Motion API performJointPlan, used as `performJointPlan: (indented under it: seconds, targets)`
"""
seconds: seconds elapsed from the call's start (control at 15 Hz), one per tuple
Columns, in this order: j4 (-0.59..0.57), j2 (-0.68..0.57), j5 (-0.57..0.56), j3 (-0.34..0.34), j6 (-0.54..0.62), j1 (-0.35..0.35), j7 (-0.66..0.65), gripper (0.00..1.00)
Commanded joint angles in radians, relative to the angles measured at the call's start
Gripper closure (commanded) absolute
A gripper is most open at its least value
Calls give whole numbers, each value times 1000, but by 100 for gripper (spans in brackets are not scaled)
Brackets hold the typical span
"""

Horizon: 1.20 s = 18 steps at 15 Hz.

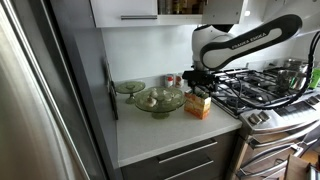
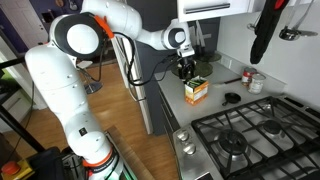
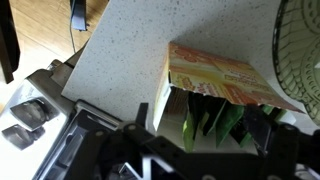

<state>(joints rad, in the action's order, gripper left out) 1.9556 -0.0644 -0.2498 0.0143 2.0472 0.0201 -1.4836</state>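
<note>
Hovered with gripper [image 2: 186, 72] spread wide and empty just above the orange box [image 2: 196, 91]; likely needed squaring over its narrow sides.

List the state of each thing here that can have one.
Gripper: jaws open, empty, close to the orange box.
Orange box: upright on the counter, top open, green packets inside.
Glass bowl: upright, something pale inside.
Stove burners: no flame visible.
Metal can: upright.
</note>
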Motion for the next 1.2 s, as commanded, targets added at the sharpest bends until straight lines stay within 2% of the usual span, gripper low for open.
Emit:
performJointPlan:
  seconds: [0.0, 0.2, 0.53, 0.6, 1.13]
  targets:
    - [60, 38, -22, 8, 50, -5, -63, 31]
    - [67, 53, -41, 11, 53, -7, -91, 57]
    - [74, 65, -66, 9, 38, -12, -116, 95]
    - [78, 68, -68, 8, 38, -13, -119, 99]
    - [43, 115, -120, -21, -27, 4, -156, 100]
